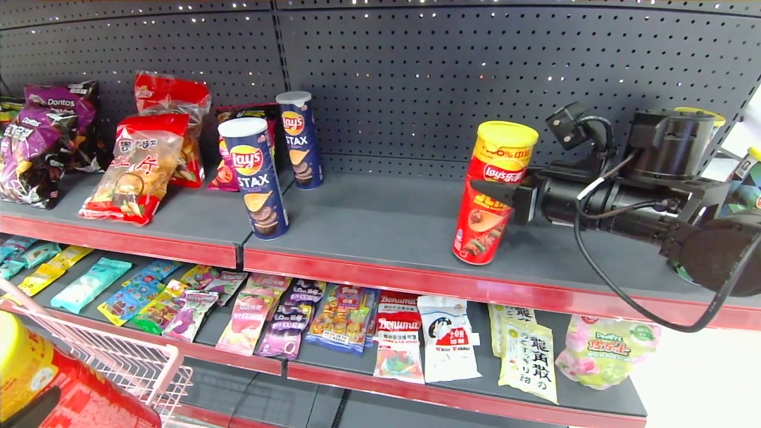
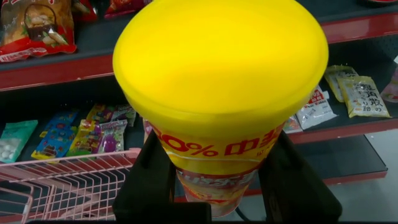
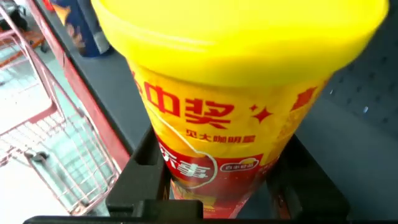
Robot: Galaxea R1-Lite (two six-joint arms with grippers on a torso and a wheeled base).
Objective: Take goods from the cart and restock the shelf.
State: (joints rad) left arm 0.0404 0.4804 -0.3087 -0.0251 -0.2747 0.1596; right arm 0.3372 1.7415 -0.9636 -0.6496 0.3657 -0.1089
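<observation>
**Red can set at the shelf's front edge, a second one waiting over the cart**

The right gripper [image 1: 492, 197] is clamped around the middle of a red can [image 1: 500, 156] with a yellow lid. It holds the can on the upper shelf [image 1: 380, 220], towards the robot's right. The can leans slightly. Its base sits at the shelf surface close to the red front lip, but I cannot tell whether it is fully resting there or just above. In the right wrist view the fingers grip the can's body on both sides.

The left gripper [image 2: 221, 182] is closed on a second red can [image 2: 217, 68] of the same kind, held low over the pink wire cart [image 1: 140, 356].

Two blue cans [image 1: 257, 178] stand upright farther to the robot's left on the same shelf, well apart from the red can. Snack bags [image 1: 140, 169] lie beyond them.

This looks like the placing step for the right arm's can, with pick-up done and release not yet made. The next move calls for bringing the can upright, seating its base flat on the shelf, and preferably nudging it back from the lip. The fingers can then part and draw straight back without clipping the can, which is tall and narrow and likely to tip easily. After that, the left arm's can would need a spot beside it, in the bare stretch between the red and blue cans.
</observation>
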